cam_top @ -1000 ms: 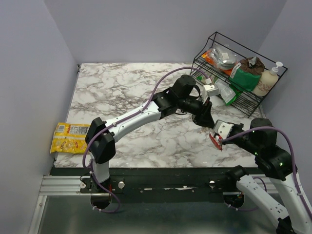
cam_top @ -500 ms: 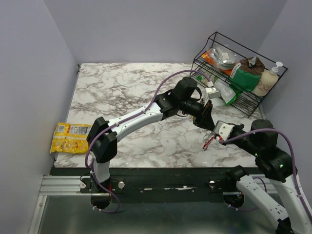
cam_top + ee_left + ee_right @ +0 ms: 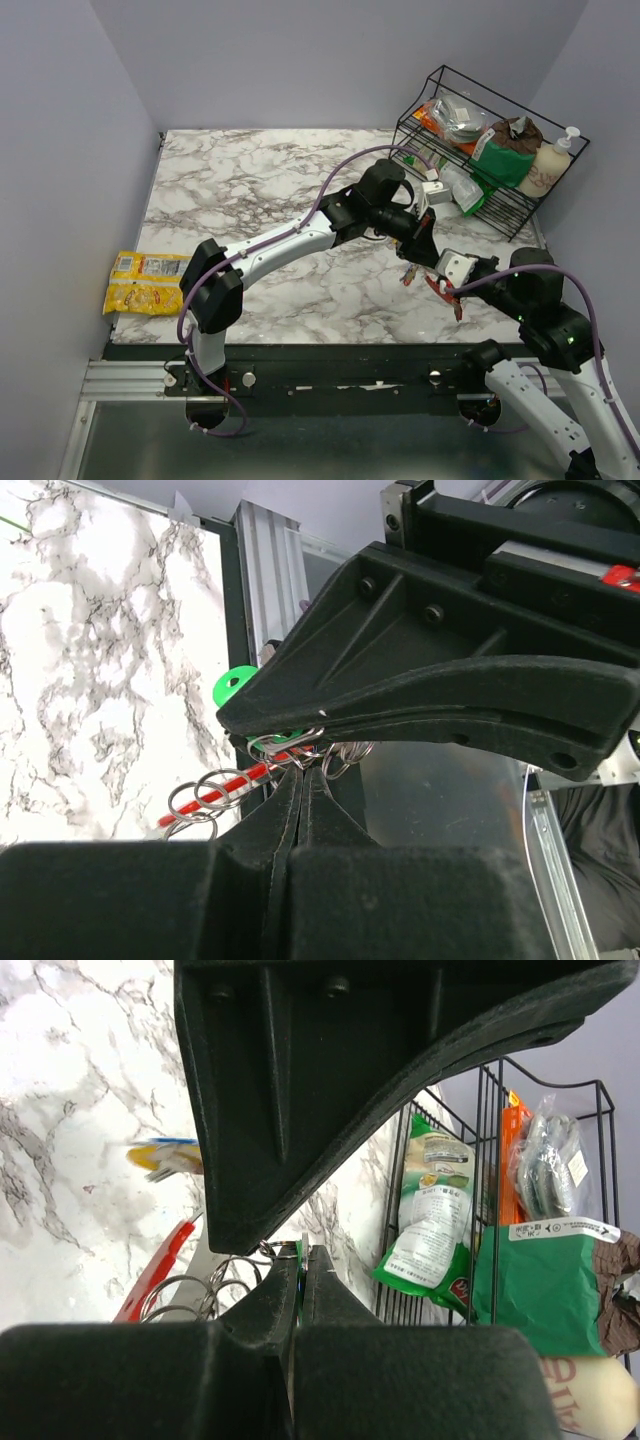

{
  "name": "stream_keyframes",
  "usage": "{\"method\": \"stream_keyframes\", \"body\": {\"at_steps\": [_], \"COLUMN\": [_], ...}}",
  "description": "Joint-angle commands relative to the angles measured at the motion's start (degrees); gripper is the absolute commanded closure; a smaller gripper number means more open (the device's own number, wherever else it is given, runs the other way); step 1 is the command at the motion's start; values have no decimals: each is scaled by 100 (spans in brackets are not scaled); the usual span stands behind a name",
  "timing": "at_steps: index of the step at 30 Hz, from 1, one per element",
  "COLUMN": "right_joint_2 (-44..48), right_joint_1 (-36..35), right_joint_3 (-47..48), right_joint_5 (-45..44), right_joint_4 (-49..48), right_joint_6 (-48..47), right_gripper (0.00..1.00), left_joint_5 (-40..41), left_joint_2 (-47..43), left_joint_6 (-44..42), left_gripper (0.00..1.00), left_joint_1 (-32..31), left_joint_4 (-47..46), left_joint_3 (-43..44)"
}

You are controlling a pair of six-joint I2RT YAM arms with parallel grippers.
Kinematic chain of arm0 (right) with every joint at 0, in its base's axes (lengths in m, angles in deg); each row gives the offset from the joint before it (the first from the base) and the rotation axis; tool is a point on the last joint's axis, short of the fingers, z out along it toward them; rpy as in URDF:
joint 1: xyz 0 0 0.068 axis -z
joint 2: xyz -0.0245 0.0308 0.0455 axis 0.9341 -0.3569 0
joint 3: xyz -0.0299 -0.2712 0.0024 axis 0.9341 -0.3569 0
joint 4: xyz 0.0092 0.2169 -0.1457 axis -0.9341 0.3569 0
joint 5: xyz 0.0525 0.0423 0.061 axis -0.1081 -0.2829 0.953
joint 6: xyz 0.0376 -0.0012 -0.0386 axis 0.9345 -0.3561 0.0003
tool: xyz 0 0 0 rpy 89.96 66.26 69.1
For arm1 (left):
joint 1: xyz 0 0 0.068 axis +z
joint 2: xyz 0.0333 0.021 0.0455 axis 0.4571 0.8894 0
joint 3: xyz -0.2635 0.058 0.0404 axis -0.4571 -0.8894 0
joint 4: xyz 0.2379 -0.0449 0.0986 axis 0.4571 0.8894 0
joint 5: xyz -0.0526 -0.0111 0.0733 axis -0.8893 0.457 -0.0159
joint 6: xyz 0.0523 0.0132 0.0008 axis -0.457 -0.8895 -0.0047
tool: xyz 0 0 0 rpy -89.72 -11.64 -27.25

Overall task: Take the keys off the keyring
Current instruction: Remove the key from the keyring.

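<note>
Both grippers meet above the table's near right part. My left gripper is shut, its tips in among the small split rings; whether it pinches one I cannot tell. My right gripper is shut on a thin green-edged key. The keyring, red and grey, hangs below the right gripper and shows as a red bar. A green key head pokes out beside the right finger. Blurred yellow and blue keys dangle to the left.
A black wire rack with snack bags stands at the back right, a soap bottle in its right end. A yellow snack packet lies at the table's left front edge. Grey walls close in both sides.
The left gripper has gone from partly open to shut at the rings. The keyring has swung under the right gripper, and the keys now hang out to its left.
</note>
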Motion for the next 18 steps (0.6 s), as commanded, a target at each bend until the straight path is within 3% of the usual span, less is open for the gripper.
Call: {"method": "stream_keyframes", "body": {"at_steps": [1, 14, 18], "right_joint_2": [144, 294, 356], "right_joint_1": [7, 95, 113], "right_joint_3": [-271, -236, -306], "right_joint_5": [-179, 198, 410], "right_joint_4": [-375, -235, -129], "right_joint_6": [97, 185, 9], "right_gripper": [99, 99, 99], "left_joint_5": [-418, -1174, -1683], "left_joint_2": [-236, -553, -615], "left_joint_6": [-192, -193, 183], "left_gripper": [100, 100, 100], "left_joint_1": [-72, -72, -72], "left_joint_4": [-18, -246, -780], "left_joint_3": [-60, -218, -367]}}
